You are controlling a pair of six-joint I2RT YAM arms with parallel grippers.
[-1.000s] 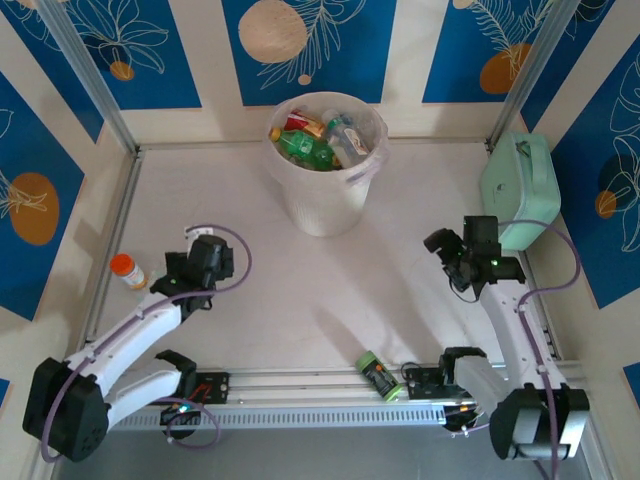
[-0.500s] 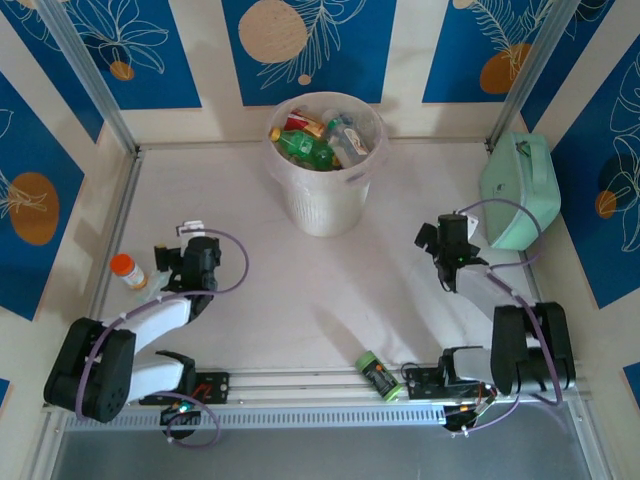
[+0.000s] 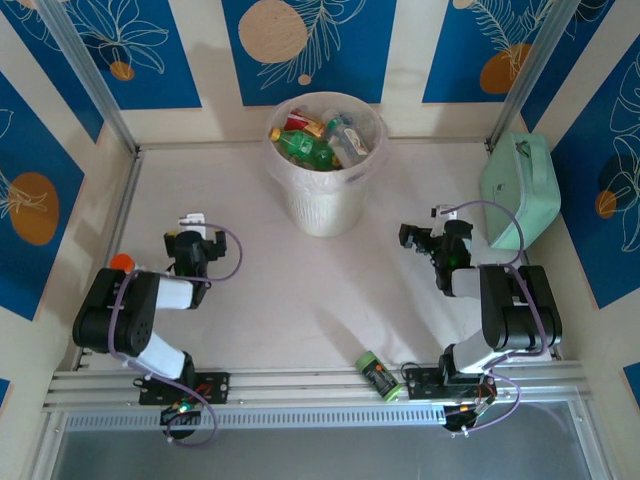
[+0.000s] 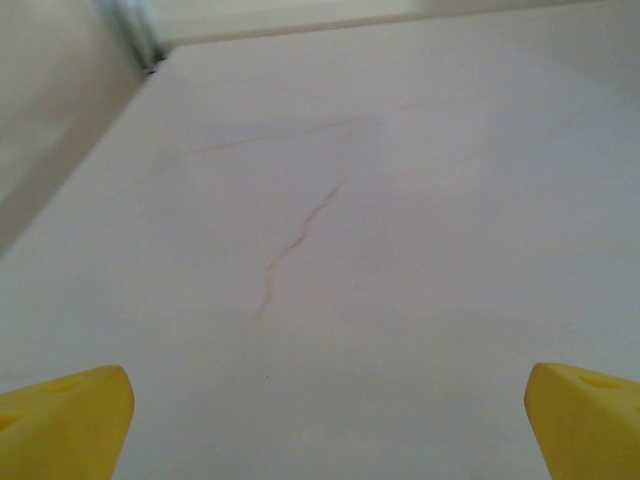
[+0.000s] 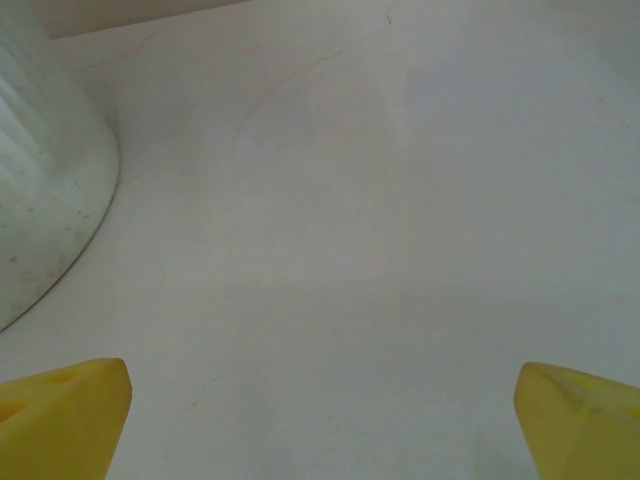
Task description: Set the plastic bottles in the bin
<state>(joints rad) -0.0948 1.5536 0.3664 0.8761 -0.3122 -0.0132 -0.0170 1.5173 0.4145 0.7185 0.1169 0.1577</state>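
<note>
Bin [image 3: 325,195]: stands at the far middle of the table [image 3: 260,290], well apart from the left arm [image 3: 130,310] and the right arm [image 3: 505,310].
Plastic bottles [image 3: 312,140]: we see green, red-labelled and clear ones heaped inside the bin, up to its rim.
Mint-green case [image 3: 518,185]: far right of the table, just beside the right arm.
Dark cylinder [image 3: 378,376]: green cap, lying by the near rail [image 3: 300,385].
Left gripper [image 4: 322,425]: jaws spread wide, bare table between them, nothing held.
Right gripper [image 5: 320,420]: jaws likewise wide apart and empty.
Orange cap [image 3: 120,262]: left edge, mostly hidden behind the left arm; we cannot tell what it tops.
Pale curved wall [image 5: 40,200]: cut off at the left of the right wrist view, it is the side of the bin.
</note>
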